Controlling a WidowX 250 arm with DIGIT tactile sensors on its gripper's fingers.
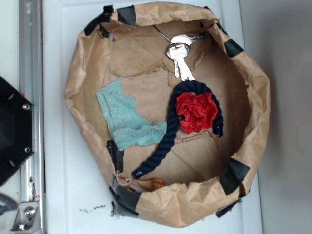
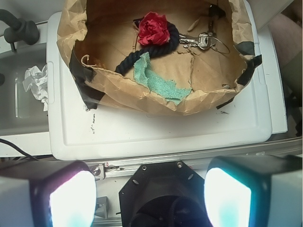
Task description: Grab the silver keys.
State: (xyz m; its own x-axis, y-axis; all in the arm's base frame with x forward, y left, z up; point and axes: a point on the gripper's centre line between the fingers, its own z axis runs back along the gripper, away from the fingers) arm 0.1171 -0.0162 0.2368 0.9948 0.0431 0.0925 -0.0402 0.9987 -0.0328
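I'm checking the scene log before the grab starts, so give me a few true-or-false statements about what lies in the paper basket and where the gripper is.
1. The silver keys lie inside the brown paper basket. True.
2. The red cloth wad sits on top of the keys. False: it lies apart from them, nestled in the curve of the dark blue rope.
3. The teal rag lies on the basket floor. True.
4. The gripper is shut on the keys. False: its fingers stand wide apart in the wrist view, outside the basket, holding nothing.
5. The basket rim is patched with black tape. True.
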